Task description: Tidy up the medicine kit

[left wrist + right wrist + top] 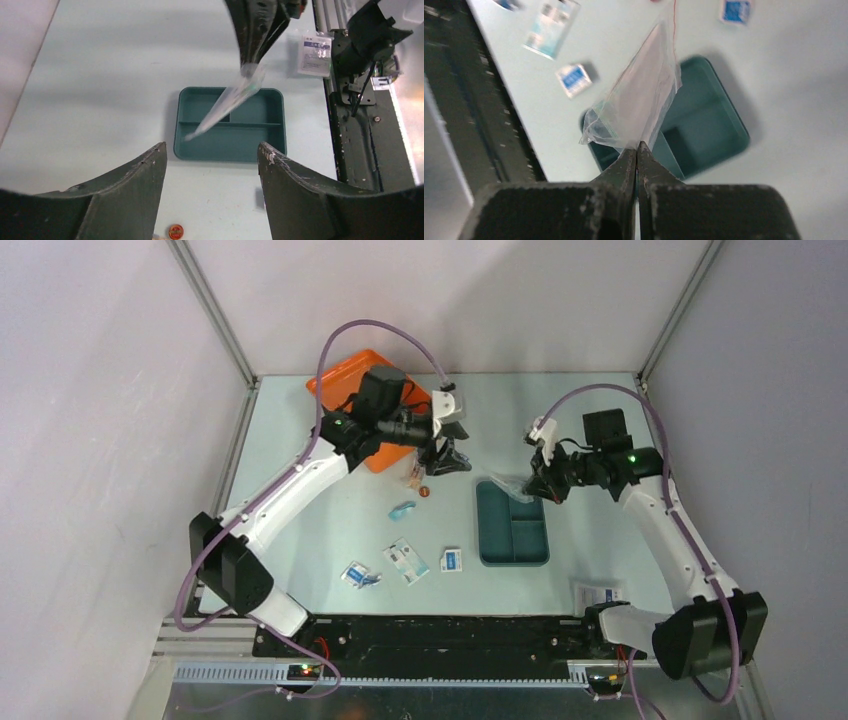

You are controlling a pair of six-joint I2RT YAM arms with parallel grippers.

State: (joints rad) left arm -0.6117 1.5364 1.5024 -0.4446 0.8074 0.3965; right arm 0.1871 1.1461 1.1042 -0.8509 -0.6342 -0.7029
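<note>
Right hand (638,150), gripping a clear bag (639,105), is hovering over the tray (520,540); the medicine kit (343,380) is lying toward the worktop's far-left corner, nearer the released left hand (447,458).

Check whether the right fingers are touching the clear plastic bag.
Touching. The right wrist view shows the right fingers pinched shut on the clear plastic bag at its lower edge.
</note>
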